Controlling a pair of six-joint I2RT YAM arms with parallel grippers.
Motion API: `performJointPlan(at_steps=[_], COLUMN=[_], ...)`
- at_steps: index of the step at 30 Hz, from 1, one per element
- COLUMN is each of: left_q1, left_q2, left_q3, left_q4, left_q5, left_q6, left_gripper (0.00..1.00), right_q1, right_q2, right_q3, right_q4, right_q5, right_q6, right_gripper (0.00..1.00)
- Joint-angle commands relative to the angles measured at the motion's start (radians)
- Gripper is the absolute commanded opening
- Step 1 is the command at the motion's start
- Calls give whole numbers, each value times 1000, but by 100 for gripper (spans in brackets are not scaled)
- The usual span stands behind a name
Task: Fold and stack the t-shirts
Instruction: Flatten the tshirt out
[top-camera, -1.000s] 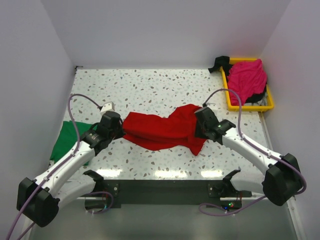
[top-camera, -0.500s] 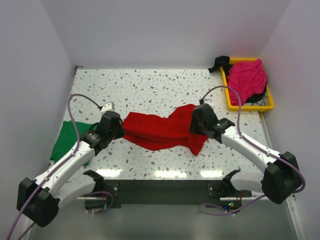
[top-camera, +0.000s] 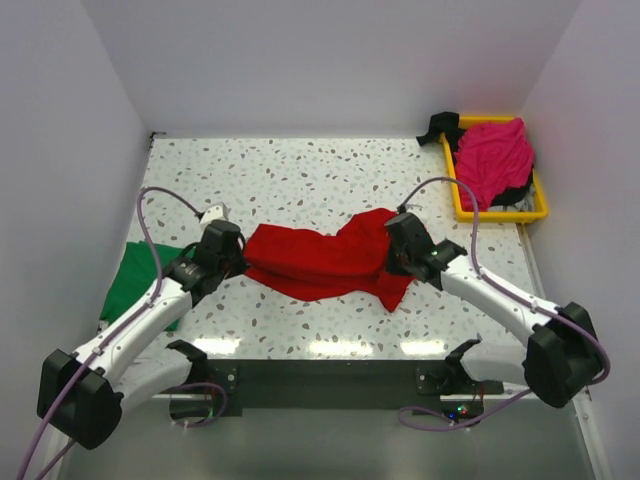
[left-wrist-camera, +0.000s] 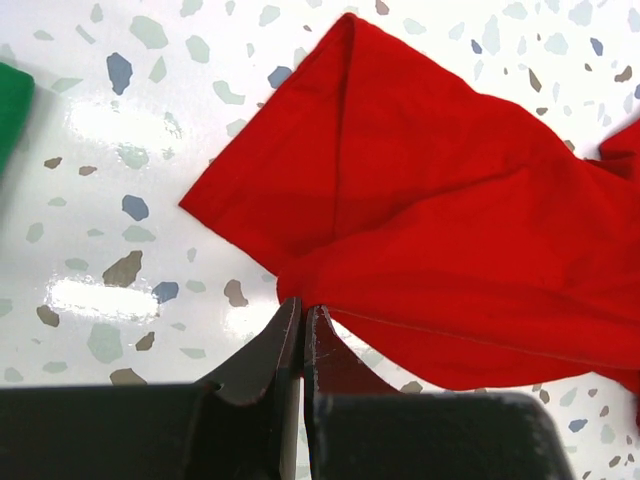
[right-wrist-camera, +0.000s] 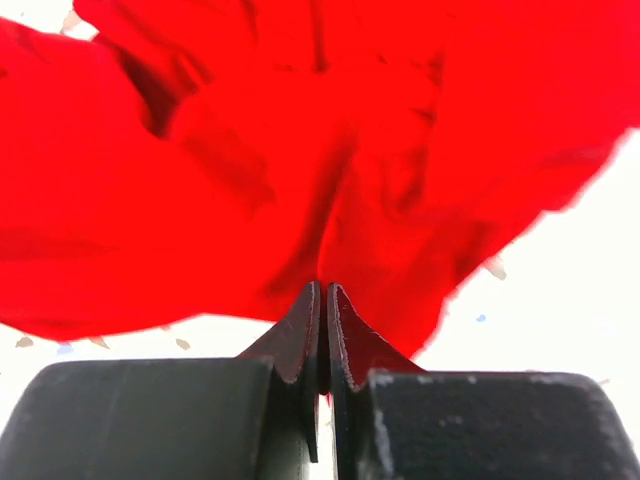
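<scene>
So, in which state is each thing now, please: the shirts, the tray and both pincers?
red t-shirt: rumpled, unfolded, on the table
green t-shirt: lying flat at the table's left edge
yellow tray: filled with cloth
magenta t-shirt: crumpled in that tray
left pincer: shut on the red t-shirt
right pincer: shut on the red t-shirt
</scene>
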Motion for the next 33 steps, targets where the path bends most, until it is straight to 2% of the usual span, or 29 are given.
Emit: performJointPlan(at_steps=[1,7,11,16,19,23,24,25,27,28,30,33], left_q1=[39,135,241,354,416,459,461,465,470,470,470,470], left_q2=[9,-10,-39,-51,-41,-15,-11,-8,-7,-11,-16,-19], left_q3=[42,91,108,120,125,119,116,113,102,99,87,73], left_q4=[-2,-29,-32,-43,-29,-17,-12,-9,-3,-2,3,12], left_q5=[-26,-42,-34,-17,38,95,106,109,113,118,124,141], left_q6=[10,27,24,14,21,29,33,35,40,41,41,43], left_gripper=[0,0,0,0,0,0,0,0,0,0,0,0], right_q1=[3,3,8,5,6,6,6,5,6,5,6,6], right_q2=[-139,-415,-547,-649,-741,-809,-826,-843,-880,-880,-869,-820], right_q3=[-37,-78,-97,-94,-117,-166,-172,-173,-164,-149,-141,-144], right_q4=[-117,-359,-373,-494,-540,-569,-573,-579,-597,-605,-596,-562], right_q5=[85,102,-56,-115,-205,-409,-476,-493,-504,-492,-464,-354], right_q6=[18,77,163,199,226,232,232,232,234,234,236,249], right_gripper=[0,0,0,0,0,8,11,21,34,45,50,52])
